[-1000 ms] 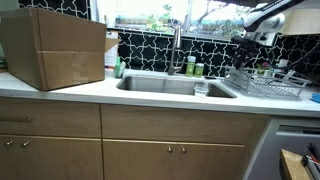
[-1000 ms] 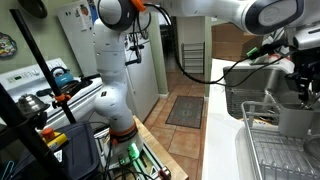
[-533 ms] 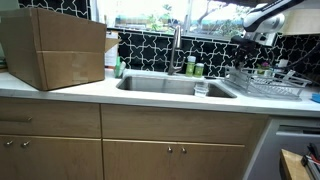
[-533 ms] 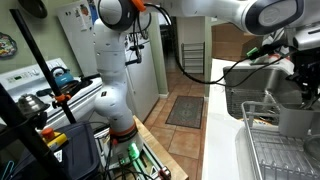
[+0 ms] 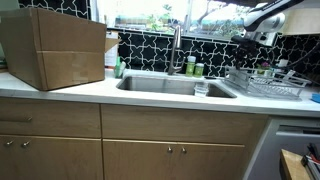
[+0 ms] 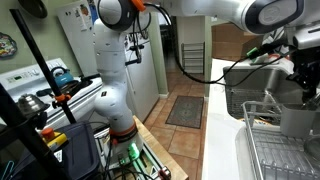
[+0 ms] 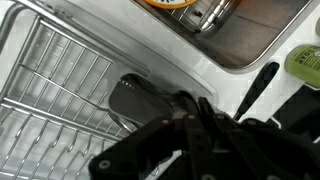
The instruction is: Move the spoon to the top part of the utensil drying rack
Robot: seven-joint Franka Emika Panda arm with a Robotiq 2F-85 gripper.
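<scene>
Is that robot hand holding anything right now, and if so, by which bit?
Cannot tell: in the wrist view the hand is a dark blur above the rack, and no grip shows.

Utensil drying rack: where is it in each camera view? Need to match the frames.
Exterior view: utensil drying rack at far right on the counter, beside the steel sink.
Exterior view: bottom right corner, wires seen close up.
Wrist view: left half, seen from above.
Shared landmark: the steel sink, mid-frame in an exterior view and top right in the wrist view, next to the rack in both.
</scene>
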